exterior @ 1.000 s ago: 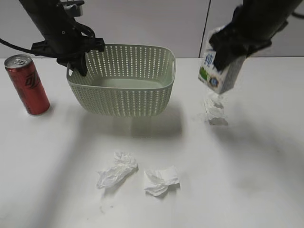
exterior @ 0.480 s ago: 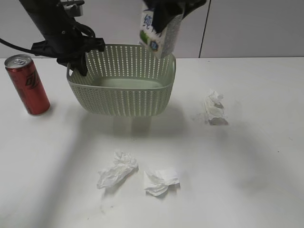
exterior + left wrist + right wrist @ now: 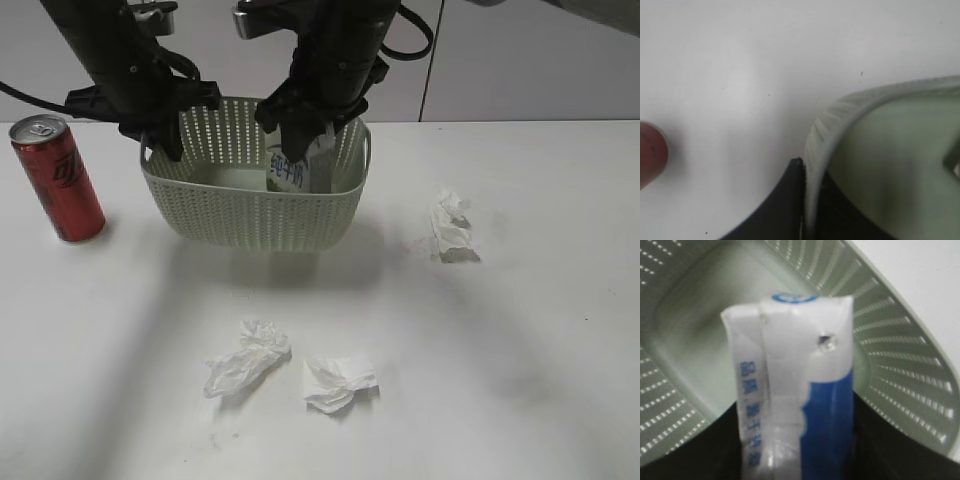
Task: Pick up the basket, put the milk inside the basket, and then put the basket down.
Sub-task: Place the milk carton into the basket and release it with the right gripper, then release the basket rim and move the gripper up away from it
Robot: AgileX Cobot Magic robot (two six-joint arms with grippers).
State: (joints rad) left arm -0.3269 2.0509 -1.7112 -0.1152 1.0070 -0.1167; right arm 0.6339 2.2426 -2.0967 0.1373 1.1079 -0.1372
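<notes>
Above the table: the basket (image 3: 262,200) is held off the table (image 3: 520,340) by its left rim; a shadow is cast beneath it, so the lift is judged done.
Left pincer: the left gripper (image 3: 160,128) is clamped on the basket's left rim; in the left wrist view one dark finger (image 3: 785,200) is seen pressed against the outside of the rim (image 3: 820,145).
Right pincer: the right gripper (image 3: 303,128) is pinched on the milk (image 3: 290,165), which is gripped near its upper end and lowered past the rim.
Milk position: the carton (image 3: 795,390) is seen inside the basket's walls, above the floor; whether its base touches the floor cannot be told.
Task progress: the milk is judged almost placed; release of the carton and setting the basket down are left.
Basket material: pale sage-green plastic is shown, with rows of small perforations in a woven look, rounded corners, a smooth rolled rim and a plain floor (image 3: 695,330).
Milk material: white coated card is shown, folded into a gable seam, with blue lettering and a blue panel; a small hole or spot is noted near the top.
Other items: a red can (image 3: 58,178) of glossy metal stands left of the basket, apart from it; three crumpled tissues (image 3: 247,356) (image 3: 340,382) (image 3: 452,228) lie soft and creased on the table.
</notes>
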